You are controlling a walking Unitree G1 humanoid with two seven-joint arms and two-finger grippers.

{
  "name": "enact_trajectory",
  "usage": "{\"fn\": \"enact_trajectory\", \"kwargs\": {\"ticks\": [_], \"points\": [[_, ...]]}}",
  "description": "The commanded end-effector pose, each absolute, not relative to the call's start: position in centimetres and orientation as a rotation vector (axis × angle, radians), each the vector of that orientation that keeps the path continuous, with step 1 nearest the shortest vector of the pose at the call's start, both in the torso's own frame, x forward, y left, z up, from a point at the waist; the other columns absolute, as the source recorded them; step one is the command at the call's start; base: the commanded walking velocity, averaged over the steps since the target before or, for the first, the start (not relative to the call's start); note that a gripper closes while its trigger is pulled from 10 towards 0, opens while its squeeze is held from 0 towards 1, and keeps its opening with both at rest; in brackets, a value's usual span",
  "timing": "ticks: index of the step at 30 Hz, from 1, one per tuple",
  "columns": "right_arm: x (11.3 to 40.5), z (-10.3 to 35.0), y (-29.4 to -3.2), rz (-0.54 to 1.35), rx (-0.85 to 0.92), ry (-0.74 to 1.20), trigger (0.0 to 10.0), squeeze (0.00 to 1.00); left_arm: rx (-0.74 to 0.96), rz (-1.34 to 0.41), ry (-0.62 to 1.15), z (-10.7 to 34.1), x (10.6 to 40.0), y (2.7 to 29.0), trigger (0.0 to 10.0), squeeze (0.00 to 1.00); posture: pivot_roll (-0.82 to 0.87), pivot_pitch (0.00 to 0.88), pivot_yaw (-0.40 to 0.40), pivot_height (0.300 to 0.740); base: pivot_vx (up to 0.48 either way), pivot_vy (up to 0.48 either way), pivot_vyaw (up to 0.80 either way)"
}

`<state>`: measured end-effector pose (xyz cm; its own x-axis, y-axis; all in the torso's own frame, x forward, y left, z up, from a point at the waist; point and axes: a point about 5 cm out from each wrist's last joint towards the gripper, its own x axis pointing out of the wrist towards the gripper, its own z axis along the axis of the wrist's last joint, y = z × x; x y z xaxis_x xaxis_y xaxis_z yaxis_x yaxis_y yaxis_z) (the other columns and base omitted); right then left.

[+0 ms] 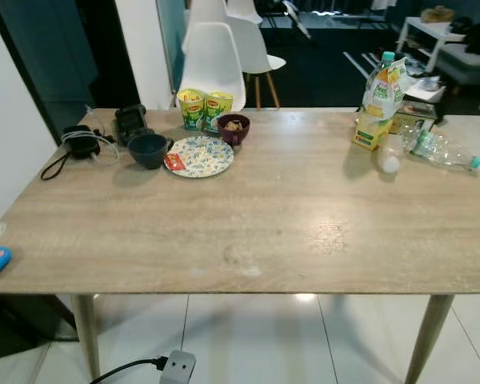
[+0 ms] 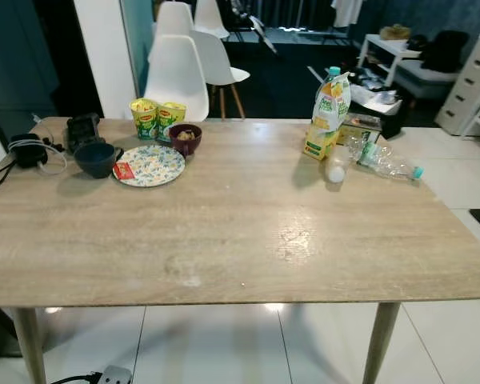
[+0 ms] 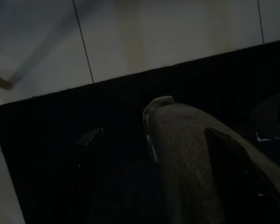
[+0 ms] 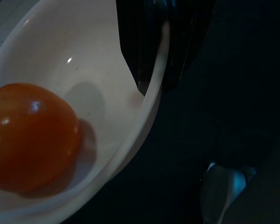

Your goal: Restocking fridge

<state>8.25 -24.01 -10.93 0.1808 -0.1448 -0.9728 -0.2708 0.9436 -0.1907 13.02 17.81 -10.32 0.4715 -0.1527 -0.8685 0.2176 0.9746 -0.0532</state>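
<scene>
Right gripper (image 4: 151, 70) fingers are pinching the rim of a white bowl (image 4: 84, 60) that is carrying a tomato (image 4: 30, 137).
Left gripper (image 3: 154, 177) fingers are hanging spread above a dark mat (image 3: 60, 154). Farther off, the table (image 2: 248, 232) is holding a juice carton (image 2: 330, 112) and a lying bottle (image 2: 384, 164) far right. Tilting the bowl while walking could be rolling the tomato out.
</scene>
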Motion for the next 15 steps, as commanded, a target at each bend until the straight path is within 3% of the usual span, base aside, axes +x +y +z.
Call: {"fn": "enact_trajectory", "kwargs": {"ticks": [1, 15], "points": [[7.99, -10.96, -24.07, 0.086, -0.355, 1.398, 10.0, 0.0, 0.05, -0.231, 1.125, -10.94, 11.3, 17.53, 10.0, 0.0, 0.04, 0.0, -0.047, 0.74, 0.0, 0.0, 0.0], [8.06, -10.91, -24.27, 0.082, -0.382, 1.397, 10.0, 0.0, 0.067, -0.247, 1.124, -10.95, 11.29, 17.45, 10.0, 0.0, 0.05, 0.0, -0.052, 0.74, 0.0, 0.0, 0.0]]}}
